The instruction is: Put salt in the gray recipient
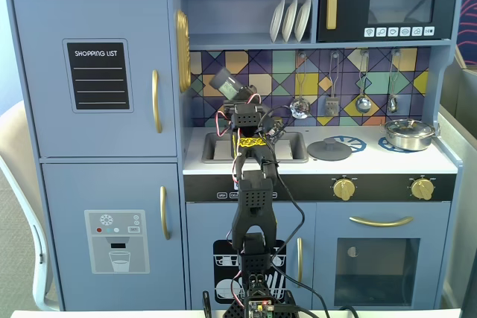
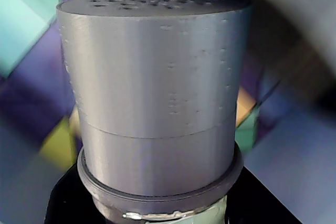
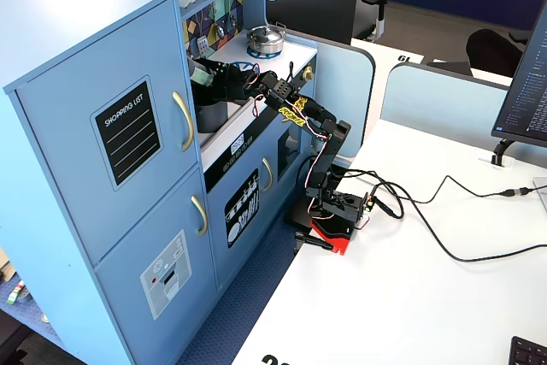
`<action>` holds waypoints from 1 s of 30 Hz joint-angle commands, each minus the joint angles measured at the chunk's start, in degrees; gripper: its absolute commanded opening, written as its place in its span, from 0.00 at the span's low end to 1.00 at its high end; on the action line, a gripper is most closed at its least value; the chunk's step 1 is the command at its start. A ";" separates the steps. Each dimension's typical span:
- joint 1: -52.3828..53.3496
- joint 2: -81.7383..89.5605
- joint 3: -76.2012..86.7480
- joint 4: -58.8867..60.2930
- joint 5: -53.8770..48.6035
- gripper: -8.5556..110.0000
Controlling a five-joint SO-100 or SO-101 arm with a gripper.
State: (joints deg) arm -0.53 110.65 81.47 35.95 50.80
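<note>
Gripper (image 1: 232, 97) pinched the salt (image 1: 227, 83), tilted w/ cap toward upper left, above the counter (image 1: 373, 160) sink. The pot (image 3: 211, 114) sat at the counter's right end, well to the right of the salt.

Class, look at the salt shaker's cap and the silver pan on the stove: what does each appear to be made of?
Salt shaker cap: probably matte gray plastic, possibly 3D-printed; the wrist view shows fine horizontal lines, small pimples and shaker holes on top.
Silver pan: looks like polished metal, given its mirror-like sheen, though chrome-coated plastic cannot be excluded.
</note>
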 commanded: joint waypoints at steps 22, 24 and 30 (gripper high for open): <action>2.64 6.15 2.72 -2.46 10.46 0.07; 2.99 7.12 4.57 -2.55 10.37 0.07; -0.26 5.62 1.76 -7.21 9.49 0.07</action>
State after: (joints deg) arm 0.79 113.12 86.66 31.46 60.47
